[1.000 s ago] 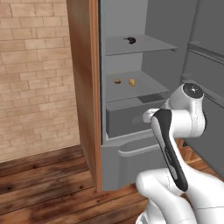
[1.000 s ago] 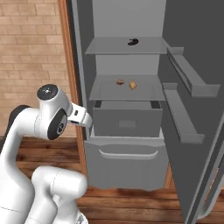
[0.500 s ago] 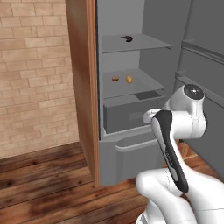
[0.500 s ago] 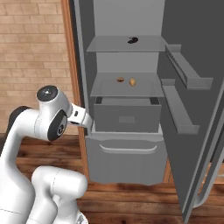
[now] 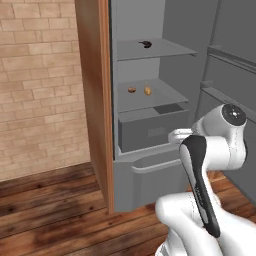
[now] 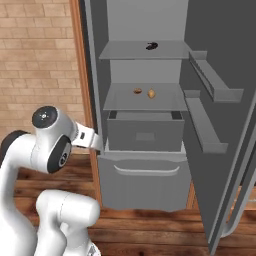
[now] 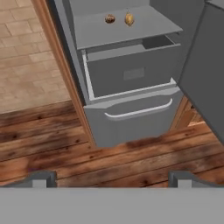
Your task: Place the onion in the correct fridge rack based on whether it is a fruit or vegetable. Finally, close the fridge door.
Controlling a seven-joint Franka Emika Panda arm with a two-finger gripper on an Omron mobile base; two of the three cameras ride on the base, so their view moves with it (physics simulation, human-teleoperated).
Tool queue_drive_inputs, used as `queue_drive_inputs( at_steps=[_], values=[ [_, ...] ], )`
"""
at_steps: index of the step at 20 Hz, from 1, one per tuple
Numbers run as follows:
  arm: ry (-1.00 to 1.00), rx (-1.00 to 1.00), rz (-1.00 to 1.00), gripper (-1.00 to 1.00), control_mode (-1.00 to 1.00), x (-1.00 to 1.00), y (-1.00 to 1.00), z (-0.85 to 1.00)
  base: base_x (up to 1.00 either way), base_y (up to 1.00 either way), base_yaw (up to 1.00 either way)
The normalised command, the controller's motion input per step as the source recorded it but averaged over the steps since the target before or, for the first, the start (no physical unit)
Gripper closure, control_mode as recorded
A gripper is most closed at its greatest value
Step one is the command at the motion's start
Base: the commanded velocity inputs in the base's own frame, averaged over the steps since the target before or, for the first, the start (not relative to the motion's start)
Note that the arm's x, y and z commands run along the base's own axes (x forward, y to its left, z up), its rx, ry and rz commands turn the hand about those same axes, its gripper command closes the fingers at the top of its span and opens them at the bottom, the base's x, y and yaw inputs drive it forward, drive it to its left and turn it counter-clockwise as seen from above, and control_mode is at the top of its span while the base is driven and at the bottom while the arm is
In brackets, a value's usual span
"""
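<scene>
The onion (image 5: 148,90) (image 6: 151,93) (image 7: 129,19), a small golden-brown bulb, rests on the fridge rack (image 5: 165,97) (image 6: 120,100) (image 7: 144,28), the middle shelf of the open fridge, just right of a rounder brown item (image 5: 132,90) (image 6: 137,91) (image 7: 110,19). My gripper (image 7: 112,177) is open and empty. It hangs low over the wooden floor in front of the fridge, well short of the shelf. The fridge door (image 5: 235,75) (image 6: 215,165) stands wide open on the right, its pale bar handle (image 6: 244,192) at the outer edge.
A dark curved item (image 5: 146,44) (image 6: 151,46) lies on the upper shelf. Below the rack a grey drawer box (image 5: 150,131) (image 6: 144,135) (image 7: 131,72) is pulled partly out, above a drawer front with a curved handle (image 7: 138,111). Door bins (image 6: 210,125) jut inward. A brick wall (image 5: 40,85) is left.
The whole picture has shifted slightly upward, so the base has moved a little. The arm has shifted slightly, and the onion stays on the shelf.
</scene>
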Motion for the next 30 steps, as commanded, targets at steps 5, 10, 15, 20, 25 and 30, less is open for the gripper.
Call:
queue_drive_inputs(
  at_steps=[5,10,15,20,25,30],
  values=[
    [-0.32,0.00,-0.08,-1.00,-1.00,-0.36,-0.71,0.28,0.00,0.00,0.00],
    [-0.27,0.02,-0.14,-1.00,-1.00,-0.40,-0.83,0.21,0.00,0.00,0.00],
    [-0.06,0.05,-0.14,-1.00,-1.00,-0.97,-0.79,0.00,0.00,0.00,0.00],
    [0.00,0.06,-0.10,-1.00,-1.00,-0.86,-0.67,0.01,0.00,0.00,0.00],
    [0.00,0.09,-0.12,-1.00,-1.00,-0.16,-1.00,0.00,0.00,0.00,0.00],
    [0.01,0.12,-0.07,-1.00,-1.00,-0.25,-1.00,0.00,0.00,0.00,0.00]
  ],
)
